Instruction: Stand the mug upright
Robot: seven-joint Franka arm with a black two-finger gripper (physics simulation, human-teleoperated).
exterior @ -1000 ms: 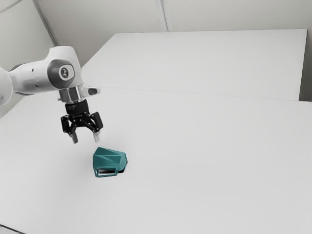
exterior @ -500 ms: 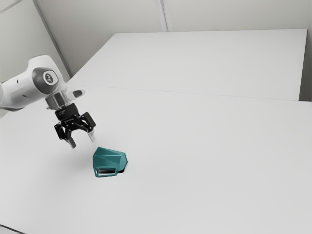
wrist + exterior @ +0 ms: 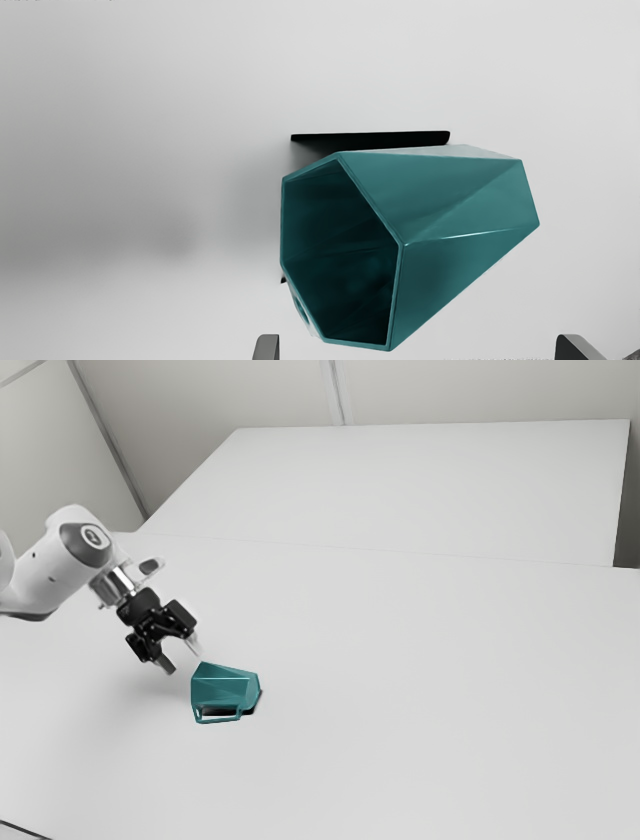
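While the exterior view shows the mug (image 3: 225, 688) side-on, the wrist view reveals its mouth (image 3: 342, 250), hand (image 3: 184, 662) released.

Surface (image 3: 420, 660): bright and pale in my exterior view, lit fairly evenly.
Wall (image 3: 230, 420): a dimmer grey to my eye.
Mug (image 3: 450, 200): thin white glint along one ridge, deep gloom inside.
Shadows (image 3: 370, 139): in my wrist view, solid black beside the mug, soft grey beyond its mouth.
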